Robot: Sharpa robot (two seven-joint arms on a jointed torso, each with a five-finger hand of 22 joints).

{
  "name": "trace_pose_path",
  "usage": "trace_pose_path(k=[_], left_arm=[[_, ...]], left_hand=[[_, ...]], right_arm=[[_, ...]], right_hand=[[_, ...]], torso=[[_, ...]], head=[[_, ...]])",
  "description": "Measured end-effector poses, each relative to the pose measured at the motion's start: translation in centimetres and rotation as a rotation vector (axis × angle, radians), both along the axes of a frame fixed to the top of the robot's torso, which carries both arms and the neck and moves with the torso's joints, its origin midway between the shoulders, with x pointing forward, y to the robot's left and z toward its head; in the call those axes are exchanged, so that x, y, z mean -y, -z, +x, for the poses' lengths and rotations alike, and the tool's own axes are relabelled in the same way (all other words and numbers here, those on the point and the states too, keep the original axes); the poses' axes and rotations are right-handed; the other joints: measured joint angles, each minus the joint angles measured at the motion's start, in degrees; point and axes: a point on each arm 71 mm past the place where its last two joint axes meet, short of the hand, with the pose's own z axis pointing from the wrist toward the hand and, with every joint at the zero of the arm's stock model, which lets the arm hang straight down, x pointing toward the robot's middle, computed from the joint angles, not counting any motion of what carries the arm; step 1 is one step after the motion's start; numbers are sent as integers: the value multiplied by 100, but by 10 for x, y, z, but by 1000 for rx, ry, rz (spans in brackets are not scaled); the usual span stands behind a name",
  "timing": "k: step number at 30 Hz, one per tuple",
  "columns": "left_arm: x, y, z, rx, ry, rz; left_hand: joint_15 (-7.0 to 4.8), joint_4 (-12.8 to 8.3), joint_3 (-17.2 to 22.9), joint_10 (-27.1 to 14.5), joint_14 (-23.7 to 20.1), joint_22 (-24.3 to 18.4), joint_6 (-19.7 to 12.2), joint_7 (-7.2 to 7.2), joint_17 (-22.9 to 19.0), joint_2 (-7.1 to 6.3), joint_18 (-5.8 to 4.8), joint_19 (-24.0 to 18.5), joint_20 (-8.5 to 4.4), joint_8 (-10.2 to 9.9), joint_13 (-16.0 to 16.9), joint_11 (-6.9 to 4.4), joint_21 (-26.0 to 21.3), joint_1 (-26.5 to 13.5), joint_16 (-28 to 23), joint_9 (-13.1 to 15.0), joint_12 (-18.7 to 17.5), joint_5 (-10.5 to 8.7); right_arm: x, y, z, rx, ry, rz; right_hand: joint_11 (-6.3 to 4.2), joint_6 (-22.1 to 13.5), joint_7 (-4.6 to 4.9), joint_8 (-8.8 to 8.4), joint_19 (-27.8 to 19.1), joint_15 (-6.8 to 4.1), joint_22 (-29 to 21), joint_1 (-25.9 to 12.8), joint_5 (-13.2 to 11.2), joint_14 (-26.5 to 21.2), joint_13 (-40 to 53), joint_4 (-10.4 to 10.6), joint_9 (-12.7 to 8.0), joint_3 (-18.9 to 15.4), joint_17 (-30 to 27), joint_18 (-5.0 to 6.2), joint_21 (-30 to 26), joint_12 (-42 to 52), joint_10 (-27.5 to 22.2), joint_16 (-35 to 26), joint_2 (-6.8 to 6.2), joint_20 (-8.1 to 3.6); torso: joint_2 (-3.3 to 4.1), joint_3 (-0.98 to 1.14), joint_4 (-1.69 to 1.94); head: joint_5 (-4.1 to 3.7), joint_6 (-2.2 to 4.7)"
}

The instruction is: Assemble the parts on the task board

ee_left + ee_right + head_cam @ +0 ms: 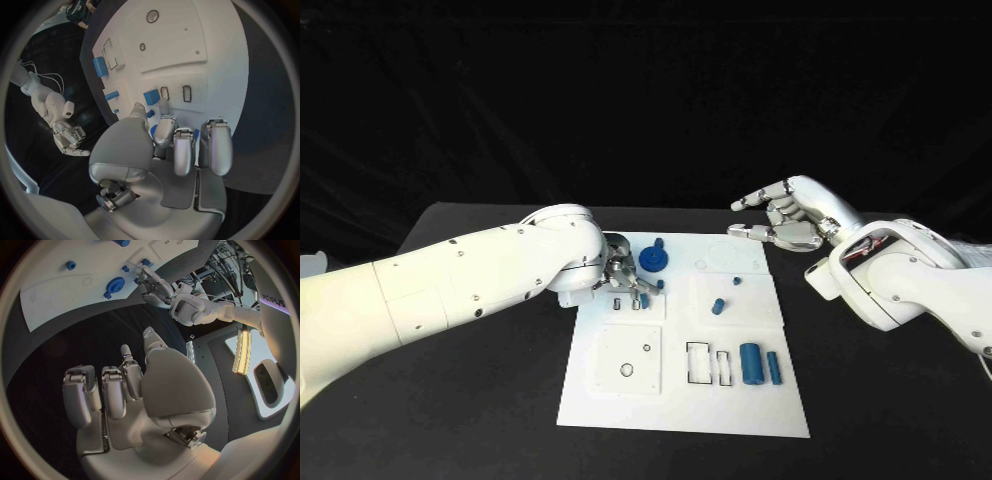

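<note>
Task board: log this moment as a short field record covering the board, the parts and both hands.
surface: black table
task board: white plate, mid-table
large parts: two blue cylinders lying side by side near the board's right edge
gear-shaped part: blue gear at the board's far end
small parts: blue peg standing mid-board
left hand: left hand over the board's far left area, fingertips at a small blue piece; grip unclear
right hand: right hand raised off the board's far right corner, holding nothing

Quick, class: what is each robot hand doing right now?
Left robot hand: over the task board, fingers at a small blue part; whether it grips it cannot be told.
Right robot hand: open, holding nothing.
</note>
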Motion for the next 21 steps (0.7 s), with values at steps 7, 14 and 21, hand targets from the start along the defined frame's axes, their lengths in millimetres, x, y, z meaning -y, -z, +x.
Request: trace_pose_path(k=[7,14,21], left_arm=[[3,0,0,-4,8,4],[4,1,-1,-9,15,8],[5,1,-1,-14,21,12]], left_hand=[[0,0,0,0,0,0,-39,1,0,22,0,0,0,0,0,0,22,68,0,36,0,0],[0,-23,24,-1,0,-1,-39,2,0,38,0,0,0,21,11,1,22,188,0,90,0,0],[0,-39,39,-1,0,-1,-39,2,-1,50,0,0,0,21,11,1,22,246,0,120,0,0]], right_arm=[[-1,0,0,0,-2,0],[-1,1,1,0,-3,0],[-2,1,1,0,-3,0]], right_hand=[[0,7,-7,0,0,0,0,0,0,0,0,0,0,0,0,0,0,0,0,0,0,0],[0,7,-7,0,0,0,-1,0,0,0,0,0,0,0,-1,0,0,0,0,0,0,0],[0,7,-7,0,0,0,2,0,0,0,0,0,-1,0,-1,0,0,0,0,0,0,0]], torso=[[0,1,-1],[1,1,0],[1,1,2]], head=[[-17,0],[-3,-13],[-7,-16]])
